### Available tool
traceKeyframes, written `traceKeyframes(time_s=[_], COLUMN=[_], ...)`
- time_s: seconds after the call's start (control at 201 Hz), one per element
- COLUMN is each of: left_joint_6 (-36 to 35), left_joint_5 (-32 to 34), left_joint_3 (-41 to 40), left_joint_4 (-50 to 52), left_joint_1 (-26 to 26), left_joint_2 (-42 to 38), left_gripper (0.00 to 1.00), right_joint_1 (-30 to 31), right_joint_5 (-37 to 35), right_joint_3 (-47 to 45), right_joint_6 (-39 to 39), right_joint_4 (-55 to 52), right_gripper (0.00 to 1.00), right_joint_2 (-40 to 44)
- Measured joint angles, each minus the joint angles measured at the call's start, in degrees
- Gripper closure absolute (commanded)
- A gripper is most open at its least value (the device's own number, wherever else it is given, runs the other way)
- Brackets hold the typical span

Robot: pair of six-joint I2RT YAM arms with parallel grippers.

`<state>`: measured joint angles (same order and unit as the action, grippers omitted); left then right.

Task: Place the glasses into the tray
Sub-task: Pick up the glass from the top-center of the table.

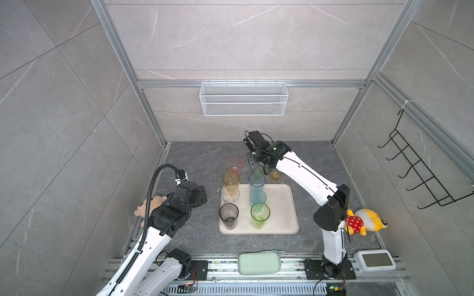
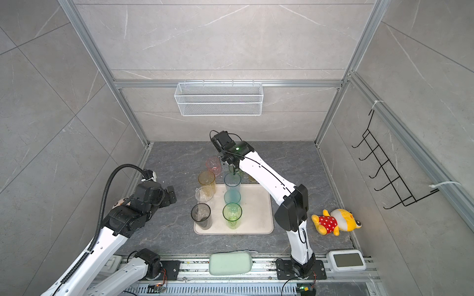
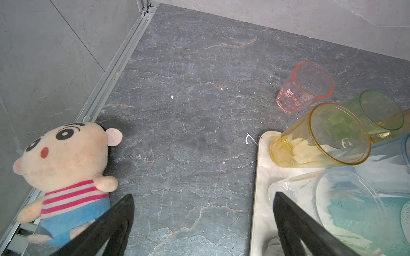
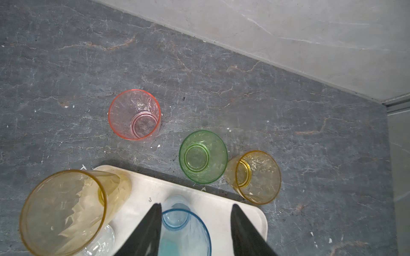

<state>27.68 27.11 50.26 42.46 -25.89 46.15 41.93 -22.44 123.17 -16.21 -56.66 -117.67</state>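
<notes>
Standing upright, mouth up, the pale blue tumbler [image 4: 185, 230] sits between the right gripper's [image 4: 195, 207] parted jaws.

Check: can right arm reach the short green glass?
Likely yes: the right gripper hovers open over the tray edge, the short green glass just beyond, nothing above it. The short amber glass crowds one side.

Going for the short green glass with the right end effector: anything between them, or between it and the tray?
Nothing visible separates the right end effector from the short green glass. Toward the tray, the tall pale blue tumbler stands on its far edge, between the open jaws; bare tray lies beside it.
</notes>
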Motion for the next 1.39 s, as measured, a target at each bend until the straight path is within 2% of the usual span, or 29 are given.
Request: traceKeyframes(time_s=[0.219,0.294,0.478,0.588,0.687,0.886,1.394], left_joint_6=[0.0,0.0,0.0,0.0,0.0,0.0,0.0], left_joint_5=[0.9,1.0,1.3,1.3,1.3,1.3,1.5], left_joint_3=[0.0,0.0,0.0,0.0,0.0,0.0,0.0], left_joint_4=[1.0,1.0,1.0,1.1,1.2,1.2,1.2], left_joint_1=[-0.1,-0.2,-0.2,-0.3,-0.3,-0.4,-0.5], left_joint_2=[0.0,0.0,0.0,0.0,0.0,0.1,1.1], left_gripper=[0.03,0.03,0.03,0.03,0.03,0.03,0.03], right_joint_1=[-1.0,-1.2,-1.2,-1.4,-1.6,-2.5,-4.6], right_joint_5=[2.4,3.0,4.7,6.8,9.0,12.2,14.8], right_joint_3=[8.5,14.9,37.9,45.8,45.7,38.6,40.9], right_joint_6=[0.4,0.4,0.4,0.3,-0.1,-0.9,-0.9], right_joint_4=[-0.9,-3.1,-11.3,-14.6,-15.5,-13.4,-9.3], right_gripper=[0.47,0.47,0.46,0.46,0.45,0.45,0.45], right_joint_2=[-7.3,-11.3,-25.3,-31.1,-32.9,-32.9,-34.5])
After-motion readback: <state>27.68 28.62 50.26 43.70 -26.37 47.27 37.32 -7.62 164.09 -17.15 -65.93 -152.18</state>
